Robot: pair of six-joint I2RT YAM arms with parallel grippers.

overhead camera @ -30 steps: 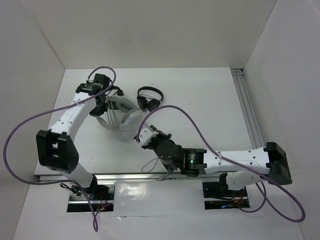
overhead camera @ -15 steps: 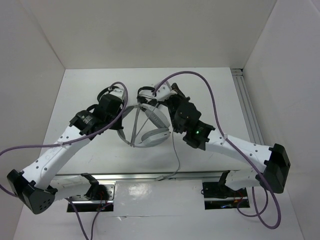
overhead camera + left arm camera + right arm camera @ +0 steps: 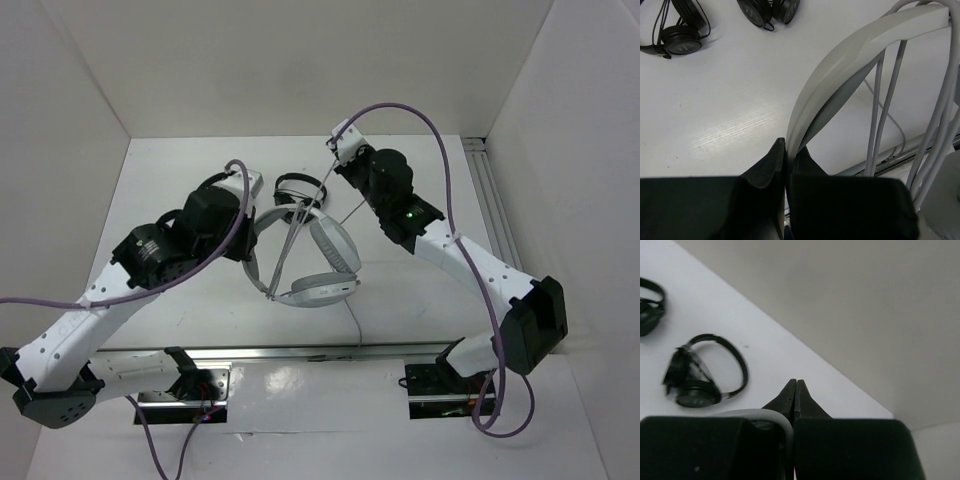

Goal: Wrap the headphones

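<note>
barely visible, thin cable (image 3: 297,240) of the headphones (image 3: 335,247) at closed right tool (image 3: 795,388)

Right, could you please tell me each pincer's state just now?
Left pincer: closed on the headband of the grey-white headphones.
Right pincer: closed on their thin grey cable.

The headphones (image 3: 322,290) were a pale grey-white, their thin cable (image 3: 352,318) a shade darker grey. Two smaller headsets (image 3: 684,39) showed black against the white counter (image 3: 715,125) — finely ribbed, with a soft sheen. The left arm (image 3: 100,305) and right arm (image 3: 480,265) wore white shells with black joints; the left fingers (image 3: 765,172) were black too. The leads (image 3: 400,108) were purple — and one small light (image 3: 409,213) shone green.
</note>
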